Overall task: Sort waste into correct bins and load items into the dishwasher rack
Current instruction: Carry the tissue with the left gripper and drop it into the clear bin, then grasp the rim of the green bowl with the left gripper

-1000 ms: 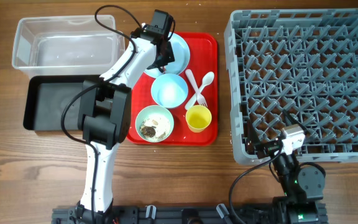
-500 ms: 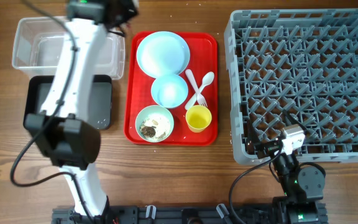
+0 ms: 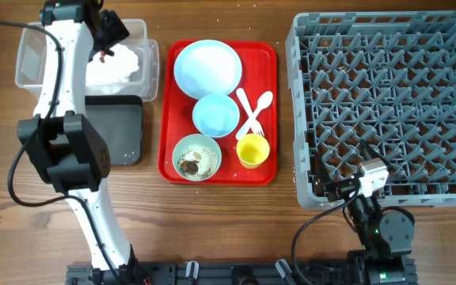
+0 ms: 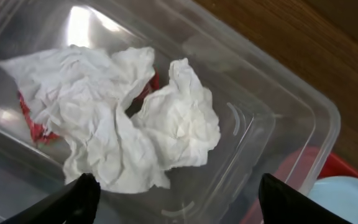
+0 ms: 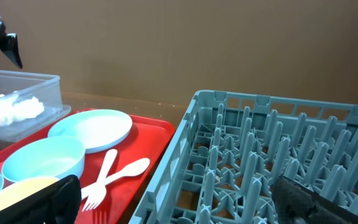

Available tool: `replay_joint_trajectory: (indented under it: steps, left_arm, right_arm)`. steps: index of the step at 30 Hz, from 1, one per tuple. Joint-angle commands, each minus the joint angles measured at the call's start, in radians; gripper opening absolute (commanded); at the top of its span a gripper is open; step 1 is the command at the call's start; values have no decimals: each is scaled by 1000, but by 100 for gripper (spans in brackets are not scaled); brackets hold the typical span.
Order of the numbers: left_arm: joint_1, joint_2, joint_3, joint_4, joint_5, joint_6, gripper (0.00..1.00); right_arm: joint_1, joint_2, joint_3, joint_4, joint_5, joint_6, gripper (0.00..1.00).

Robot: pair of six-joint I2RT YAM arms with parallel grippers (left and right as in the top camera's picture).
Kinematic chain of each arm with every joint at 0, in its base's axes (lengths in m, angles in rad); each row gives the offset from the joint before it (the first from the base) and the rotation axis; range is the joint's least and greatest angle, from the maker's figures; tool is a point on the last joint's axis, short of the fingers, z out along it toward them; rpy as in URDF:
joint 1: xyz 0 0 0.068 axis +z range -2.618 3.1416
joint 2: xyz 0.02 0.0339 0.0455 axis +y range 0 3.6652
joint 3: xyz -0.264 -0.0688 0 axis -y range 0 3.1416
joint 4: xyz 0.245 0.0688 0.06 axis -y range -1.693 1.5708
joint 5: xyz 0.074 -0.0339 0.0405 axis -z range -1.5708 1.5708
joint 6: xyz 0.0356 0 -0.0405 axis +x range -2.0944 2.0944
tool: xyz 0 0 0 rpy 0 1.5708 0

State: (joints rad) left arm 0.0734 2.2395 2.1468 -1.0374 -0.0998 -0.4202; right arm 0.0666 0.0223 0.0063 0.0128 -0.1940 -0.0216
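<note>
Now the empty, wide-spread left gripper [image 4: 179, 196] is hovering over the napkin [image 4: 117, 124], the pale blue plate [image 3: 197, 157] lying rightward.

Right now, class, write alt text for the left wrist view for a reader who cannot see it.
A crumpled white napkin with reddish stains lies inside the clear plastic tub. The left claw is open at the bottom edge, holding nothing. At lower right, a corner of the red tray and pale blue plate show, with wooden table beyond.
</note>
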Motion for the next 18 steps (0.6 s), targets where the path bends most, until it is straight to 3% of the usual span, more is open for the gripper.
replay_joint_trajectory:
  steps: [1,3,5,9,13,18]
  left_arm:
    - [2,-105,0,-58,8,50,84]
    - [1,-174,0,-133,74,51,84]
    - [-8,-253,0,-227,115,50,76]
    - [-60,-413,0,-434,114,51,79]
    - [-156,-452,0,-609,118,50,79]
    - [-426,-452,-156,-594,116,50,80]
  right_arm:
    - [3,-5,-1,4,-6,-4,100]
    - [3,-5,-1,4,-6,-5,100]
    - [3,-5,-1,4,-6,-4,100]
    - [3,-5,-1,4,-6,-4,100]
    - [3,-5,-1,4,-6,-4,100]
    - [3,-5,-1,4,-6,-4,100]
